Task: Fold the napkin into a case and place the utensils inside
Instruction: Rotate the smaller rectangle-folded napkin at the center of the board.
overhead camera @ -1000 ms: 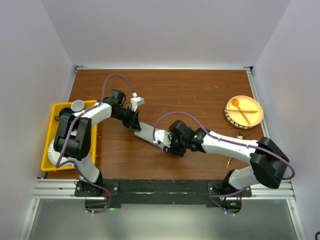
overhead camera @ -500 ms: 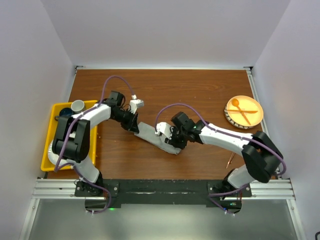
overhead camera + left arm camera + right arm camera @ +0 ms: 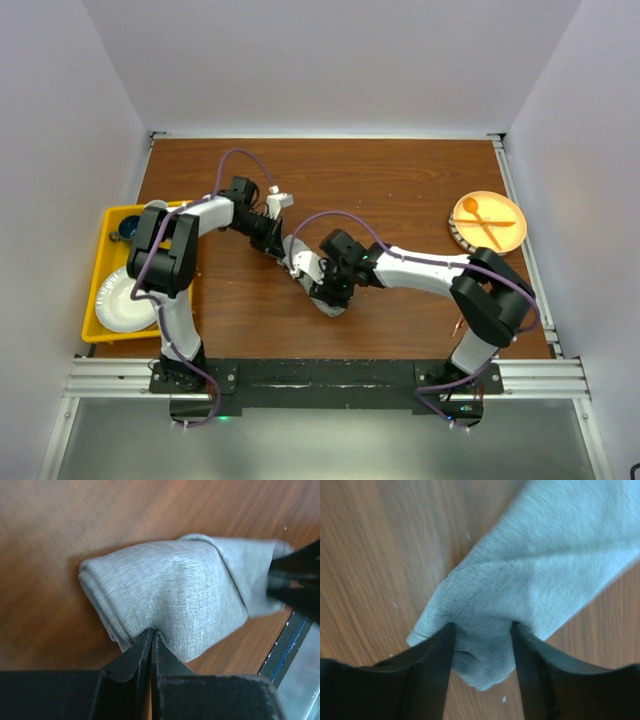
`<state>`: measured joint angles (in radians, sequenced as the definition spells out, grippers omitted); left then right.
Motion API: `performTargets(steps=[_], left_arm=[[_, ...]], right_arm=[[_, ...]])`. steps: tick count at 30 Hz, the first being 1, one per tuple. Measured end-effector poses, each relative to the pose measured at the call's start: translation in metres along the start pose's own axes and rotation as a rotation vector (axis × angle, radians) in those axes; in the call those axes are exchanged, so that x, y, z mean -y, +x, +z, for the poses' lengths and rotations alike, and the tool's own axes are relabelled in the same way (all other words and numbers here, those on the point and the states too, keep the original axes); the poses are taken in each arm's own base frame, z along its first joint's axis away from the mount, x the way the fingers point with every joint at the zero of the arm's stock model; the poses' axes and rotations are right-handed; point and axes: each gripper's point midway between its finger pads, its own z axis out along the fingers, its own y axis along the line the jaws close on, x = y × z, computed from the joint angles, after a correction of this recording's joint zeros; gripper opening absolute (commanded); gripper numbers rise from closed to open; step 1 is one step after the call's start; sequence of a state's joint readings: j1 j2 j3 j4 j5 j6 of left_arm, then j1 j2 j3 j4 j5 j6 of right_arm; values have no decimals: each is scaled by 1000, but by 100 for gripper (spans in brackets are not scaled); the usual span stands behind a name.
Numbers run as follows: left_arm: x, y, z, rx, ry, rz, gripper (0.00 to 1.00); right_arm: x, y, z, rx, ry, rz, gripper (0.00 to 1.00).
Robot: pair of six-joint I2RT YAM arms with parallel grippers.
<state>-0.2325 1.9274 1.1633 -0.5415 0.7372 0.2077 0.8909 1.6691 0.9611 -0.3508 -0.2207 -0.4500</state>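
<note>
The napkin (image 3: 303, 268) sits mid-counter (image 3: 400, 180) as a narrow, layered strip, humped and slightly twisted between the two arms. The left jaws are pressed together on the folded edge at one end. The right jaws stand apart, straddling the other end with cloth bunched between them but not clamped.

To my eye the fold is only half made. The right jaws should close on every layer before lifting, or the thin cloth will slip and peel open. The pinched end ought to stay low as an anchor while the other end is laid over it square, edges lined up, so that a pocket is left. What looks like the copper spoon (image 3: 459, 323) lies well apart, near the right arm's base.
</note>
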Motion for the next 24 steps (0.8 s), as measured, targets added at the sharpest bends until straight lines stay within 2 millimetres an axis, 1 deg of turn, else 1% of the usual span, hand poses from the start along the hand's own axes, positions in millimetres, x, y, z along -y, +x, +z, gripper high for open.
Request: performTargets(steps=[1,2,4,6,8,9,11,14,15,17,19,21,23,24], left_arm=[[-3,-9,2,8,1,1,20],[-7,-19,4,19,4,8,24],[-13,-43,7,42,7,33,32],[-21,-68,5,75,-20,83,35],[-27,-85,0,102,-53,126,38],[-28,-90,-4,114,-64,139,38],[-32,-99,-14,142,-83,153,37],[-41,-99,-29,159,-119,137,36],[-42,-96,-33,161,-129,130,36],[-41,-85,-39,157,-138,114,34],[-37,-70,-39,139,-134,93,34],[-32,-56,-35,118,-122,76,39],[-27,-44,-33,104,-106,60,42],[-23,-39,-33,100,-96,52,45]], right_arm=[[-2,-6,2,8,-10,7,64],[-5,-14,4,21,-26,16,66],[-8,-30,6,49,-54,42,66],[-8,-47,2,84,-70,66,66],[-2,-63,-8,127,-78,92,66],[4,-68,-15,147,-71,106,65],[18,-68,-30,170,-44,134,63],[34,-62,-50,192,4,150,59],[36,-58,-54,195,17,148,55],[33,-51,-56,184,17,138,54],[28,-45,-51,160,4,140,56],[27,-40,-47,139,-1,153,59],[30,-35,-47,127,-1,190,63],[36,-30,-49,123,7,221,65]])
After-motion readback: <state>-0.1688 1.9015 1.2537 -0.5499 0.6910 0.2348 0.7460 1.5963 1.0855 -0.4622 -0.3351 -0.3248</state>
